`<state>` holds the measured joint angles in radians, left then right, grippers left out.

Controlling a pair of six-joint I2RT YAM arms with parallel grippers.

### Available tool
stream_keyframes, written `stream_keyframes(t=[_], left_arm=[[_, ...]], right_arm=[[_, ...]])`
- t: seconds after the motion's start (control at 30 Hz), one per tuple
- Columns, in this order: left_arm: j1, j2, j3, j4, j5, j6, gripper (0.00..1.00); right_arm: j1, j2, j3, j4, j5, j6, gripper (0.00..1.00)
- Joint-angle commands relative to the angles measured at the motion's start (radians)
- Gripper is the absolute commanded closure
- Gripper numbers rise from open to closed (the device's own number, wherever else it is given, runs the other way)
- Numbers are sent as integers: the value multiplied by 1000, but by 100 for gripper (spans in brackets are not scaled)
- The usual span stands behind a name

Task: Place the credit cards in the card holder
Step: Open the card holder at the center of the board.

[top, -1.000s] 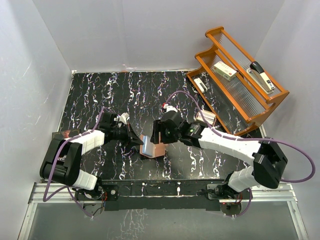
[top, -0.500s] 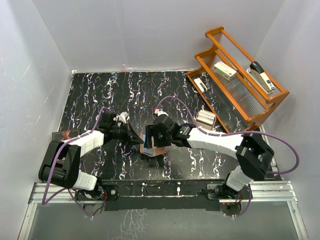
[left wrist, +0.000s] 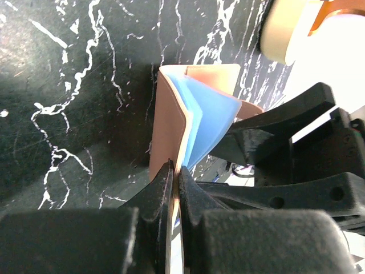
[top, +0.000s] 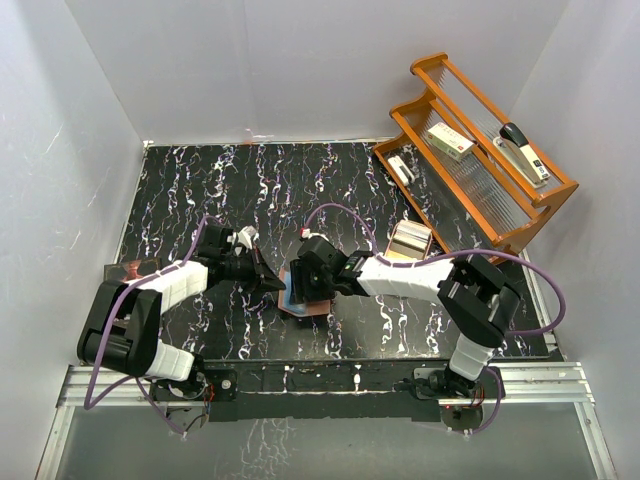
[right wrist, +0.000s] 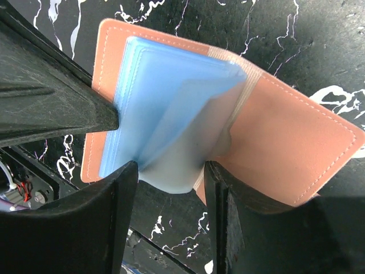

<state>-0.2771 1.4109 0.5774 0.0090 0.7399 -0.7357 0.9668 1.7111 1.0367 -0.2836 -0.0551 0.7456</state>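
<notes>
In the lower centre of the top view the card holder (top: 306, 296) is spread open on the black marbled table (top: 200, 190), though the arms hide most of it from above. The left gripper (left wrist: 175, 171) is pinched tight on the edge of one leather cover. The right gripper (right wrist: 169, 171) has its fingers apart astride the blue inner pockets (right wrist: 165, 103) — whether they press them cannot be told. Farther off, at the upper right, a wooden rack (top: 560, 188) holds a stapler (top: 525, 150).

Top external high behind the arm bases (top: 180, 365), looking down over the whole table (top: 200, 190), left wrist close along the edge of the card holder (left wrist: 168, 131), right wrist close above its open inside, card holder shared by all.
</notes>
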Motion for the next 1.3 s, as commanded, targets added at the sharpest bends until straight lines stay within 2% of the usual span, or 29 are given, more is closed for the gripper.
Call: stream_keyframes(t=[0.0,0.13,0.3,0.4,0.67,0.97,1.1,1.27], left_arm=[[-6,-1,47,-107,4,61,100],[-5,3,57,-121,5,66,100],[-5,4,58,-119,8,59,100],[-5,7,58,-120,1,61,100],[-5,-5,45,-112,-3,49,100],[-5,1,43,-126,-12,70,100],[-5,-7,40,-132,-25,71,100],[-6,-3,39,-138,-27,76,100]], right_arm=[[0,4,26,48,0,-4,52],[0,8,62,12,34,-18,51],[0,19,93,4,3,-10,40],[1,12,79,37,-5,10,37],[0,67,64,21,31,13,39],[1,2,60,-60,167,-10,42],[1,-30,67,-96,184,-25,36],[1,-67,121,-210,284,-33,28]])
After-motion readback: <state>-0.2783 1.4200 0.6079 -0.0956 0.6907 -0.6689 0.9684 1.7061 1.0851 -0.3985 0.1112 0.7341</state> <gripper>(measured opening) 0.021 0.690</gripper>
